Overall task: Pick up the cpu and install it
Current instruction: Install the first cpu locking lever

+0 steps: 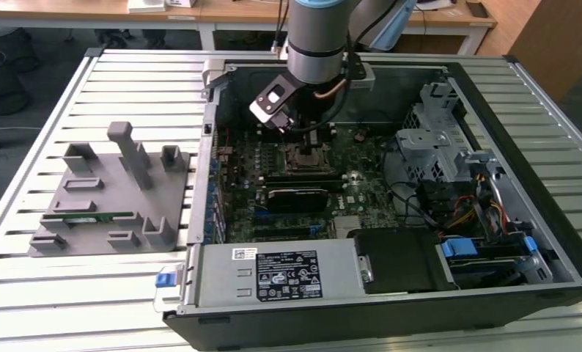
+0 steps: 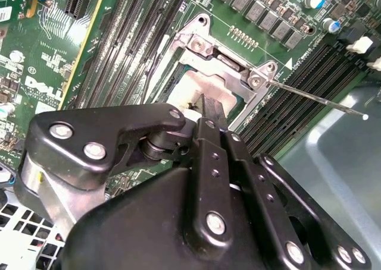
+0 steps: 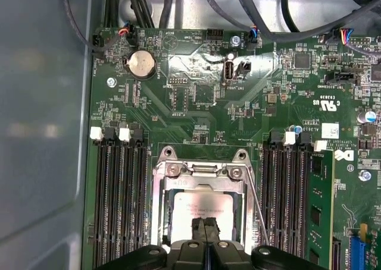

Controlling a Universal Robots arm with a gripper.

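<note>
Exterior view first: slatted metal table (image 1: 124,308), carrying an open computer case (image 1: 565,242) toward its right side as that view has it and a grey fixture tray (image 1: 105,198) toward its left edge. Inside the case, green motherboard (image 1: 360,183) lying flat, with the arm (image 1: 316,37) reaching straight down over the socket region near the board's far edge.

First wrist view next: metal socket frame (image 3: 202,172) sitting between two banks of memory slots (image 3: 119,198), thin latch lever (image 3: 257,210) running along one side of the frame.

Within that frame, the cpu (image 3: 199,213): flat, square, pale silvery top with faint print, lying level in the socket rather than tilted, as far as can be judged. In the second wrist view, seen as a whitish patch (image 2: 181,97) on the near side of the frame's hinge.

Tool (image 3: 205,229) directly above the cpu's near edge, black fingertips (image 3: 197,228) drawn almost together with barely a sliver between. Nothing visibly clamped; seemingly pressing or resting at the chip's top, though contact cannot be confirmed.

To do this well: hold vertical, press lightly and evenly, avoid sideways drag across the socket, confirm all four edges sit flush inside the frame.
</note>
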